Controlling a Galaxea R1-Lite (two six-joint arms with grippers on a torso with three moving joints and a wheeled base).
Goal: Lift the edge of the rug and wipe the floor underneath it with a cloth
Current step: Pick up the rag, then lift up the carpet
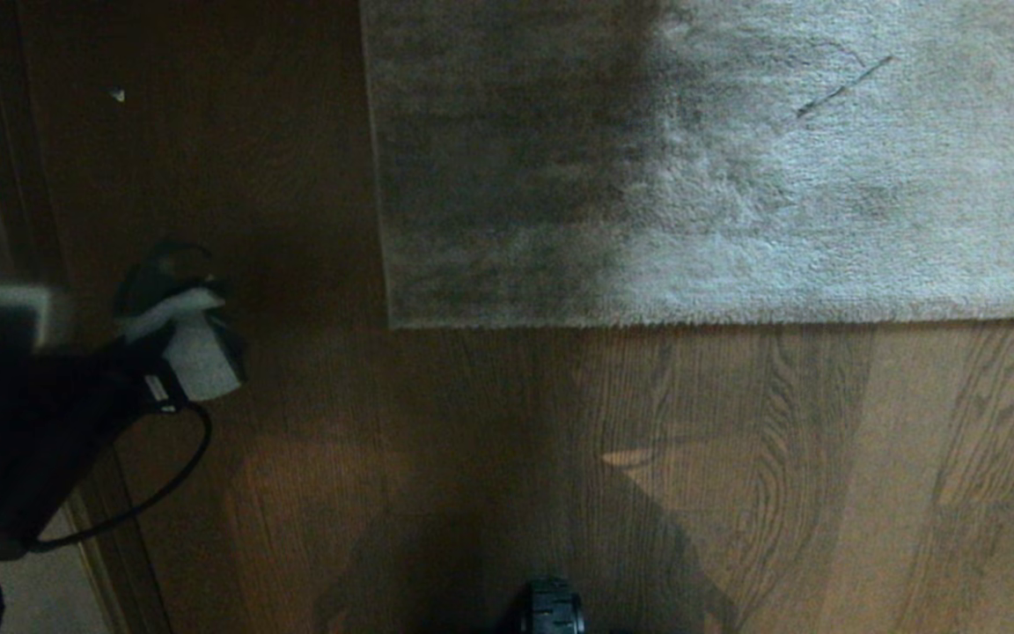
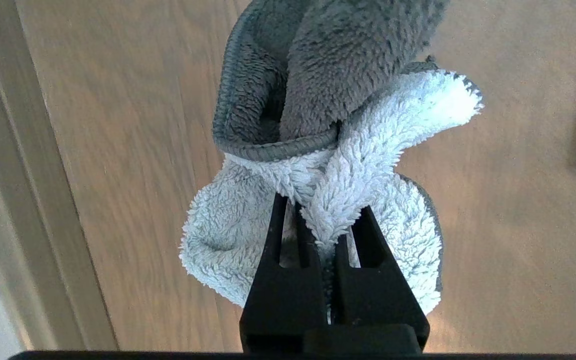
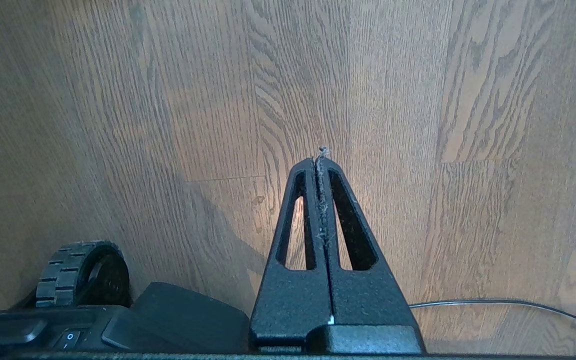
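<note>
Left of the rug edge [image 1: 560, 319], above the floor [image 1: 489, 440]: the left gripper [image 2: 320, 220], fingers pinching tight on the cloth [image 2: 348, 165], white and grey, hanging clear of the boards. Rug edge: lying flat on the floor. Right gripper [image 3: 322, 160]: away from the rug, jaws pressing together, gripping nothing, hovering over bare planks beside a wheel [image 3: 80, 272] and a cable [image 3: 493, 302].

Left end effector [image 2: 324, 220] clamped on bunched white-and-grey cloth [image 2: 348, 150], above wood floor [image 2: 133, 125]
</note>
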